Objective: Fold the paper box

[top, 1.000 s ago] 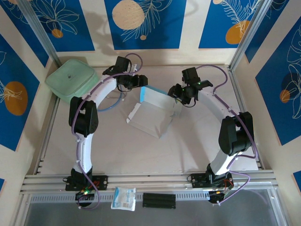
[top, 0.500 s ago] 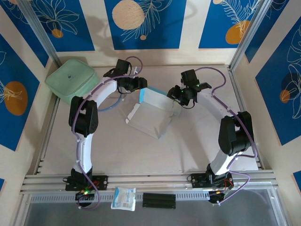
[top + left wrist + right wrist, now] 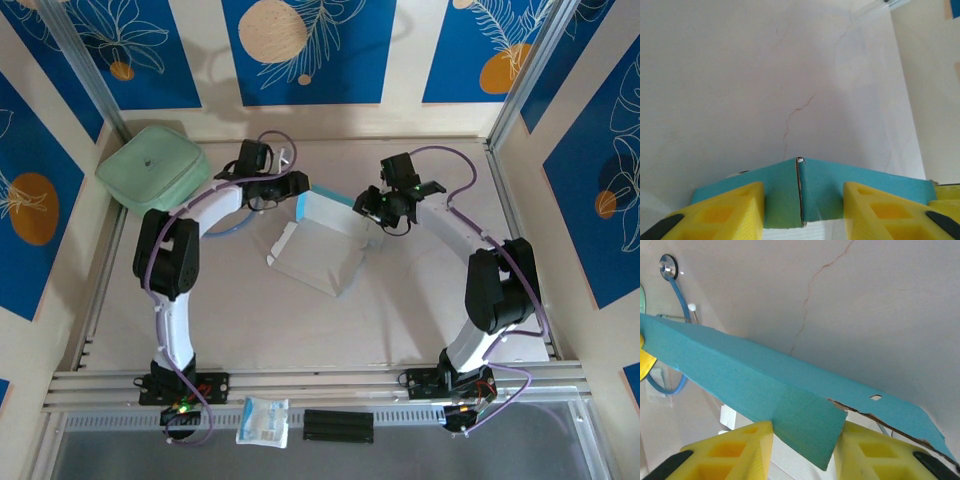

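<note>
Both my grippers have drawn in on the paper box [image 3: 318,250] since a second ago, and their fingers have narrowed. My left gripper [image 3: 299,187] is at one far corner of the box and my right gripper [image 3: 372,205] at the other. The box spans the gap between them and lies on the table [image 3: 250,320].

Between my left fingers [image 3: 722,212] stands a blue wall with an upright seam midway. The fingers are part-way open, and I cannot tell whether their pads press on it.

Between my right fingers [image 3: 732,452] sits a blue flap, joined to a long blue edge running just beyond the tips. These fingers too are part-way open, and I cannot tell whether they pinch the flap. A blue stethoscope [image 3: 678,294] lies on the table beyond them, to their left.
</note>
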Robot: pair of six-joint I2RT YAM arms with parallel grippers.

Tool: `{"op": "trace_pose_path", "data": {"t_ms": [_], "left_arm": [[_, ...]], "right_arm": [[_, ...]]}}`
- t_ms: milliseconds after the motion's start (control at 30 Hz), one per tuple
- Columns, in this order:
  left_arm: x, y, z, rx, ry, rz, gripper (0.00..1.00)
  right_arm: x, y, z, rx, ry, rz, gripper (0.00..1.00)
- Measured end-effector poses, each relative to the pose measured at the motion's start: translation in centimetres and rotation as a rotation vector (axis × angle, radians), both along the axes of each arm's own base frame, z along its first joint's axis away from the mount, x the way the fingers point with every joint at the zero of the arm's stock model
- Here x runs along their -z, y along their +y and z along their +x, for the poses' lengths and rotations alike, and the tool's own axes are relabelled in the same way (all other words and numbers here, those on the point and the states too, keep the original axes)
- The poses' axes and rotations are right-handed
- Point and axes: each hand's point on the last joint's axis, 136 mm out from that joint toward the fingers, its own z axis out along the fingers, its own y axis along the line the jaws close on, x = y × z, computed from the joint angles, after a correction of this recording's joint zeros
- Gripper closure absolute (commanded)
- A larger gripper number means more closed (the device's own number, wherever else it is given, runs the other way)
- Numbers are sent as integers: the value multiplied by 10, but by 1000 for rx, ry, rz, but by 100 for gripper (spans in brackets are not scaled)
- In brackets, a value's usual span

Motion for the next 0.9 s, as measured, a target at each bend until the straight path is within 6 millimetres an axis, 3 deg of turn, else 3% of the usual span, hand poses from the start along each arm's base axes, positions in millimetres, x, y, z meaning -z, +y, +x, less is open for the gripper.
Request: {"op": "trace_pose_path", "data": {"t_ms": [333,567,900], "left_arm": [[-2,10,-13,-60,-50,-68,55],[1,15,-25,-80,-53,-97,55],[1,11,-29,-65,-59,-114,55]], "right_arm": [[-7,2,8,-97,-132,-111,63],[3,1,1,-114,-141,-140,62],[-13,0,-7,-111,-184,-136,49]]}}
